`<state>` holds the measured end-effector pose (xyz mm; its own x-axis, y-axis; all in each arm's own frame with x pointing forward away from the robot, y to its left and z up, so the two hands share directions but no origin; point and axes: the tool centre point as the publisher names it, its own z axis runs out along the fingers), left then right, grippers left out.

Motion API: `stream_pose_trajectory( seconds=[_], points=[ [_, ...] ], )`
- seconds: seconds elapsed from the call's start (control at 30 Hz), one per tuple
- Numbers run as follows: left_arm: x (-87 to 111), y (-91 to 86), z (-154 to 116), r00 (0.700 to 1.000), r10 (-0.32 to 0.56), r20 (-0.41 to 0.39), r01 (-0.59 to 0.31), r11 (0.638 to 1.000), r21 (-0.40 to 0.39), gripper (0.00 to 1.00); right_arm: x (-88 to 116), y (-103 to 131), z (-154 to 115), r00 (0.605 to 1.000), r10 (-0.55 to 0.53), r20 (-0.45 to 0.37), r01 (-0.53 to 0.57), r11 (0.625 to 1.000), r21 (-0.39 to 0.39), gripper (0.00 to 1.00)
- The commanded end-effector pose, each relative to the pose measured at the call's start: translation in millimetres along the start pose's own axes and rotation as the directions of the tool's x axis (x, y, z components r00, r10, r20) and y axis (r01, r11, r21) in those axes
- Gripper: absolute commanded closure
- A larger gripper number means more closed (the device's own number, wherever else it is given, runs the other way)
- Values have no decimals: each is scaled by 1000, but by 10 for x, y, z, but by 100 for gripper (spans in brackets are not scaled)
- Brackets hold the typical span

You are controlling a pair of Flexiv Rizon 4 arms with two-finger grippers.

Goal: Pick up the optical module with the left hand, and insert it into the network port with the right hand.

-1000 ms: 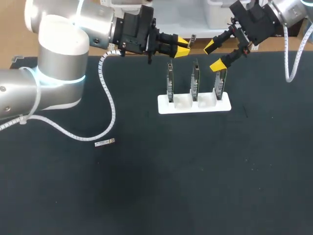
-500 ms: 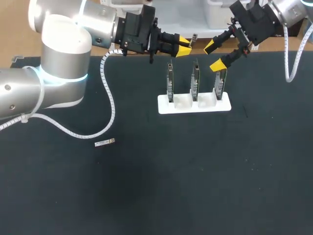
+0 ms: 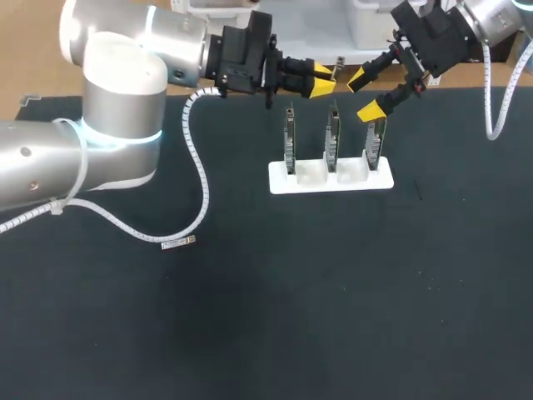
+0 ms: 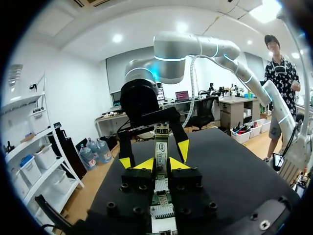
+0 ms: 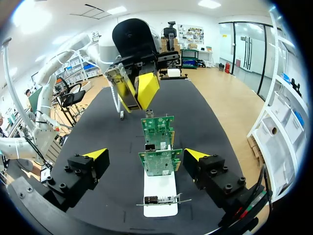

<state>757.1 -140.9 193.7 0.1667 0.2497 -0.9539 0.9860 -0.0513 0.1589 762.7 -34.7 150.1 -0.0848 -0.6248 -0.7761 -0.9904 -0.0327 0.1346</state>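
My left gripper point(image 3: 325, 78) hangs above the table's far edge, shut on a slim optical module point(image 3: 339, 62) that sticks out past its yellow tips. In the left wrist view the module point(image 4: 161, 145) stands upright between the fingers of that gripper point(image 4: 161, 164). Just to its right my right gripper point(image 3: 364, 94) is open, above the rightmost circuit board point(image 3: 376, 140). In the right wrist view the right gripper point(image 5: 145, 154) straddles the row of boards point(image 5: 158, 162) with nothing between its fingers, and the left gripper point(image 5: 137, 91) hovers beyond the boards.
A white holder point(image 3: 329, 177) carries three upright circuit boards. A second small module point(image 3: 178, 243) lies loose on the black mat at the left, next to the left arm's white cable point(image 3: 196, 167).
My left arm has carried the module to the right, closing the gap to the right gripper. The right arm has stayed where it was.
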Motion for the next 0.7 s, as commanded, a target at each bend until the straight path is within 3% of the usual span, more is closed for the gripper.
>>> stream_pose_trajectory(
  seconds=[0.03,0.7],
  points=[
    [-12,-8,15,1000,-8,-5,8,1000,-7,100,0,11,1,1000,0,0,0,1000,3,0],
    [148,135,211,996,-29,90,24,999,48,100,0,11,1,1000,0,0,0,1000,3,0]
  ],
)
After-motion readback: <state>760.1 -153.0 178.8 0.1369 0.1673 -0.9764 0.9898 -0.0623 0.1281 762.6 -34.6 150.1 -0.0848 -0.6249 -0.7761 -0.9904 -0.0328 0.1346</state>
